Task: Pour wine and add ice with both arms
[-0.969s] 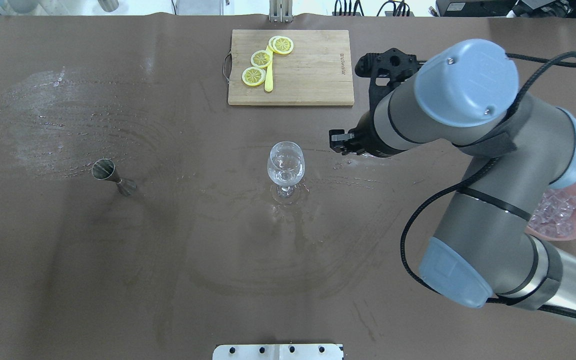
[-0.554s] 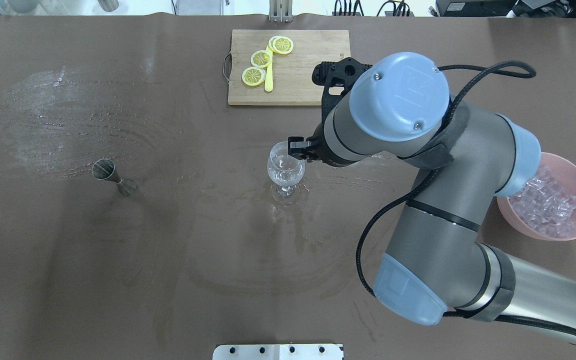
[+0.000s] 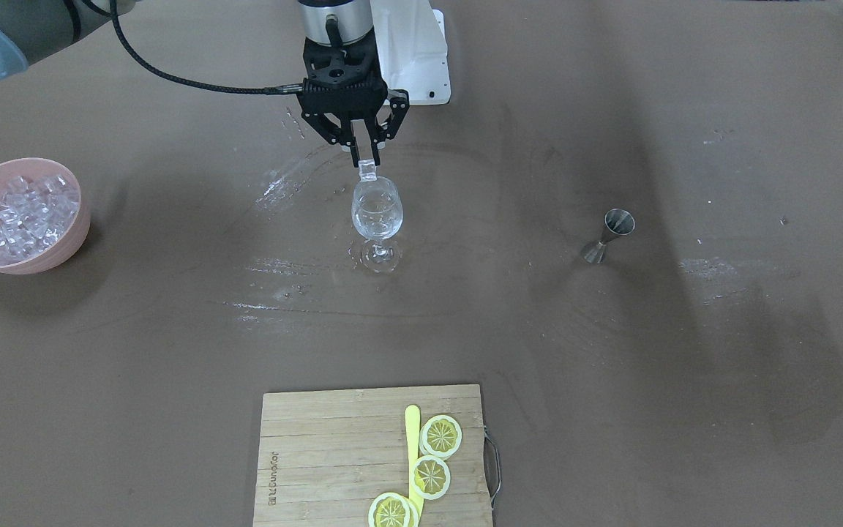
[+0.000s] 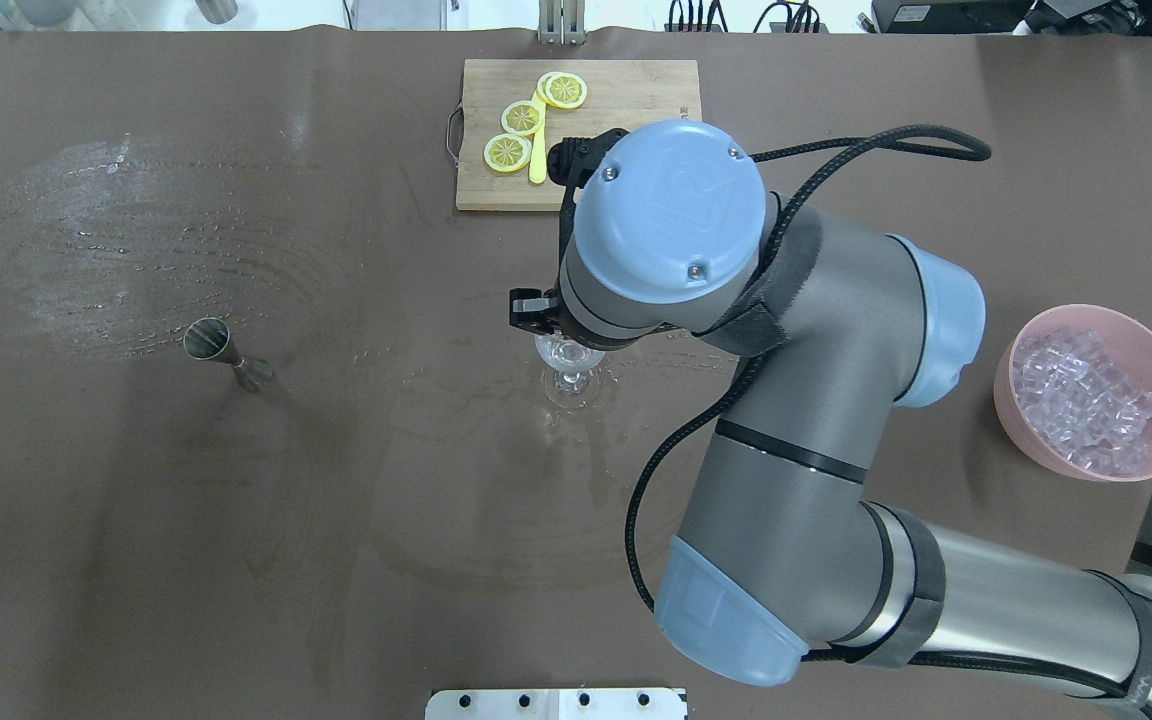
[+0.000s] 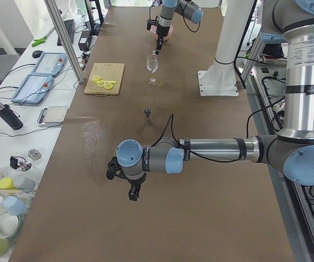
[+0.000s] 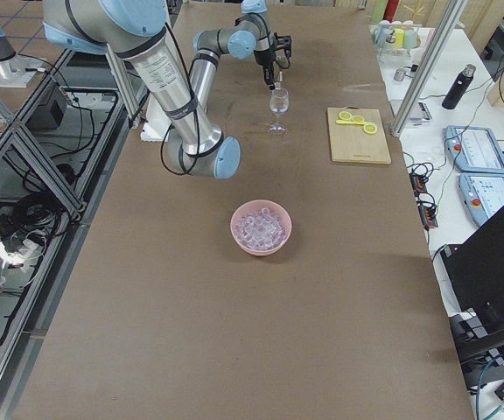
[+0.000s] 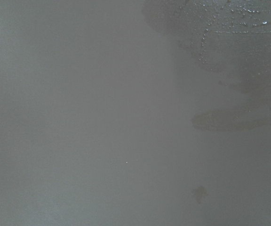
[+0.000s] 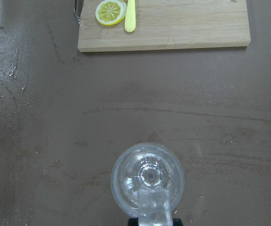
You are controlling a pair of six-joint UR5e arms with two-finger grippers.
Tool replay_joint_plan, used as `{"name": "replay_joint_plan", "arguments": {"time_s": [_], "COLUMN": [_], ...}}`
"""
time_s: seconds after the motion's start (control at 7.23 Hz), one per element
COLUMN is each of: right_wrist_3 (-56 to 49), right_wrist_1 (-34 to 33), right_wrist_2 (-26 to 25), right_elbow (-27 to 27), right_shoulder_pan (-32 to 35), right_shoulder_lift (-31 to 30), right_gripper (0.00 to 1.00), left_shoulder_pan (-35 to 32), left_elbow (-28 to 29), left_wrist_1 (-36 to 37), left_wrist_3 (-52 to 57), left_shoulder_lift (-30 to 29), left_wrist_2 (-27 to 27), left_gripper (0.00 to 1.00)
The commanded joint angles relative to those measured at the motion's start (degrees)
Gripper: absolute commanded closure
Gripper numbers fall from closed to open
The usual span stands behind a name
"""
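Observation:
My right gripper [image 3: 364, 159] is shut on one clear ice cube [image 3: 368, 172] and holds it just above the rim of the wine glass [image 3: 377, 212]. The right wrist view looks straight down on the cube [image 8: 153, 207] over the glass mouth [image 8: 126, 174]. In the overhead view the right arm [image 4: 671, 225] covers only the upper part of the glass [image 4: 569, 378]. The remaining ice [image 4: 1086, 395] is heaped in a pink bowl [image 4: 1021, 430] at the table's right. My left gripper [image 5: 134, 192] hangs low over bare table in the exterior left view only; I cannot tell if it is open or shut.
A steel jigger [image 4: 226, 352] stands left of the glass. A wooden cutting board [image 4: 626, 170] with lemon slices [image 4: 522, 118] and a yellow knife lies at the far edge. Wet streaks mark the brown table around the glass.
My right arm has swung left from beside the ice bowl until its gripper is over the wine glass. The bowl, partly hidden before, now shows fully.

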Motion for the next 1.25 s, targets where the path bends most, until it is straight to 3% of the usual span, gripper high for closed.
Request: {"name": "replay_joint_plan", "arguments": {"time_s": [0.0, 0.97, 1.11], "right_wrist_3": [-0.1, -4.1, -4.7], "right_wrist_1": [-0.1, -0.2, -0.2], "right_wrist_2": [-0.2, -1.0, -1.1], "right_elbow": [-2.3, -2.3, -2.3], "right_shoulder_pan": [-0.1, 0.3, 0.3], "right_shoulder_lift": [1.6, 1.1, 1.0], "right_gripper": [1.00, 1.00, 0.88], "left_shoulder_pan": [0.0, 0.0, 0.0], "left_elbow": [-0.1, -0.1, -0.1], "left_wrist_1": [0.0, 0.0, 0.0], "left_wrist_3": [0.0, 0.1, 0.0], "left_shoulder_lift": [0.2, 0.3, 0.3], "left_wrist_2": [0.0, 0.0, 0.0], "left_gripper": [0.01, 0.01, 0.01]}}
